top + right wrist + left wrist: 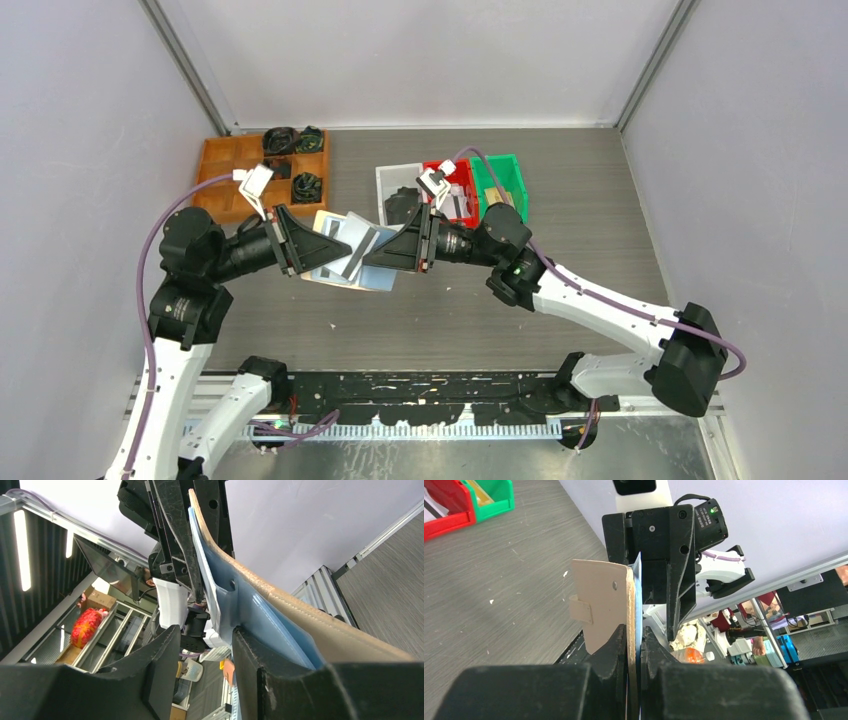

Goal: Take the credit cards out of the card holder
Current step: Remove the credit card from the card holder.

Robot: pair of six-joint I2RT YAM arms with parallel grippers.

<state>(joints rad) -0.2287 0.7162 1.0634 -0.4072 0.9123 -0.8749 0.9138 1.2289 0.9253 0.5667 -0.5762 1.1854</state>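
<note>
The card holder (345, 240) hangs in the air between both arms over the middle of the table, tan outside and pale blue inside. My left gripper (320, 250) is shut on its edge; in the left wrist view the fingers (634, 632) pinch the tan and blue layers of the holder (599, 600). My right gripper (378, 255) is open. In the right wrist view its jaws (200, 635) stand apart with nothing between them, and the holder's blue inner pocket (260, 605) lies against the outside of one finger. A white card with a black stripe (431, 511) lies in the red bin (455, 185).
A green bin (505, 185) stands beside the red one at the back. A wooden tray (225, 175) with black lumps sits at the back left. A grey-white bin (392, 178) with a black lump in it stands behind the grippers.
</note>
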